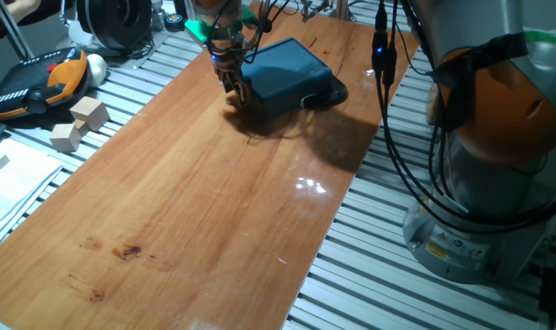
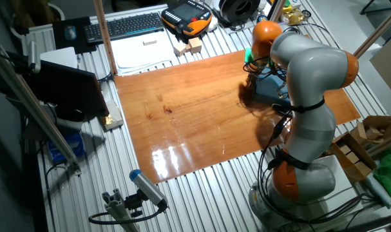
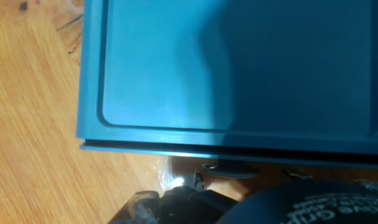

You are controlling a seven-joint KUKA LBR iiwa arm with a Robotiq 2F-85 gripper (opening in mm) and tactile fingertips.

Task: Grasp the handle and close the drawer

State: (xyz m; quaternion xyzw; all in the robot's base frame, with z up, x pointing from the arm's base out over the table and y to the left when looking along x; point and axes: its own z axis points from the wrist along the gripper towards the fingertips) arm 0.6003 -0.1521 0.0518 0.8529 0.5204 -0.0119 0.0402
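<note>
Now the two-finger gripper (image 1: 234,84) sits at the dark teal flat drawer's (image 1: 287,73) front; jaw state unclear. Closing push seems nearly finished.

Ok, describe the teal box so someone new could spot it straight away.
On the long wooden board, look to the far end beside the orange-and-grey arm. The flat teal box lies there with the tool at its front, the only blue thing on the wood.
</note>
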